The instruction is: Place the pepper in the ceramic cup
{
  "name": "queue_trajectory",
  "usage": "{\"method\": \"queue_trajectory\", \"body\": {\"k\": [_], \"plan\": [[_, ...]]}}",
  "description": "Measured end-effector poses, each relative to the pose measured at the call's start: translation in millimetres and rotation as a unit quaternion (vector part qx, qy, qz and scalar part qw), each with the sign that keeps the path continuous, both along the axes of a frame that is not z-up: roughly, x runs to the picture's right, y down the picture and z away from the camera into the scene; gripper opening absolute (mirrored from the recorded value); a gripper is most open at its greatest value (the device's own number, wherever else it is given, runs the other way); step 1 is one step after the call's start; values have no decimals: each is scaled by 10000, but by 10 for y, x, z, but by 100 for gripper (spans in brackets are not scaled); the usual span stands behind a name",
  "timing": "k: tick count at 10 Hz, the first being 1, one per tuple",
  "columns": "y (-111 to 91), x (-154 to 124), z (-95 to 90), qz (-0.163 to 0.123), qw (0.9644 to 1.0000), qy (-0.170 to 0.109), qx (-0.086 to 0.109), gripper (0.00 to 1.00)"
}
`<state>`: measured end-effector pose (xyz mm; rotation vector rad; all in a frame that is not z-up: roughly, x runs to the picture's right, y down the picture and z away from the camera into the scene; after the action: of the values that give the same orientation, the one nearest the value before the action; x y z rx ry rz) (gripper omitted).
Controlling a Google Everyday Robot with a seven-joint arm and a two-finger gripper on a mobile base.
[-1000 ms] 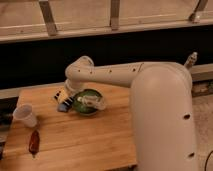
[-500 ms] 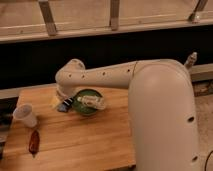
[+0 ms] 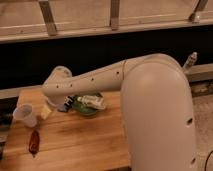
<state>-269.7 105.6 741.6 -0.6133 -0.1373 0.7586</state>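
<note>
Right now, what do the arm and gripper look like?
The arm is a smooth white rounded shell, bulky near the camera, tapering to a rounded joint, with small dark dots along the slimmer link. The gripper is pale white, at the arm's end just right of the cup on the wooden table.

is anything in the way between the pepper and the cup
Nothing visible: bare table separates the pepper from the cup just behind it. The gripper hangs off to the side, just right of the cup.
</note>
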Motion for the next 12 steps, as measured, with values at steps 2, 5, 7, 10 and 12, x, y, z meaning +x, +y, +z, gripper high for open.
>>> {"method": "queue_trajectory", "body": {"k": [2, 5, 7, 10, 12], "plan": [[123, -162, -49, -174, 9998, -89, 3, 80], [248, -417, -104, -420, 9986, -328, -31, 80], [336, -638, -139, -613, 9969, -496, -61, 80], [543, -828, -207, -900, 9940, -596, -194, 80], [515, -794, -183, -891, 9943, -569, -166, 80]]}}
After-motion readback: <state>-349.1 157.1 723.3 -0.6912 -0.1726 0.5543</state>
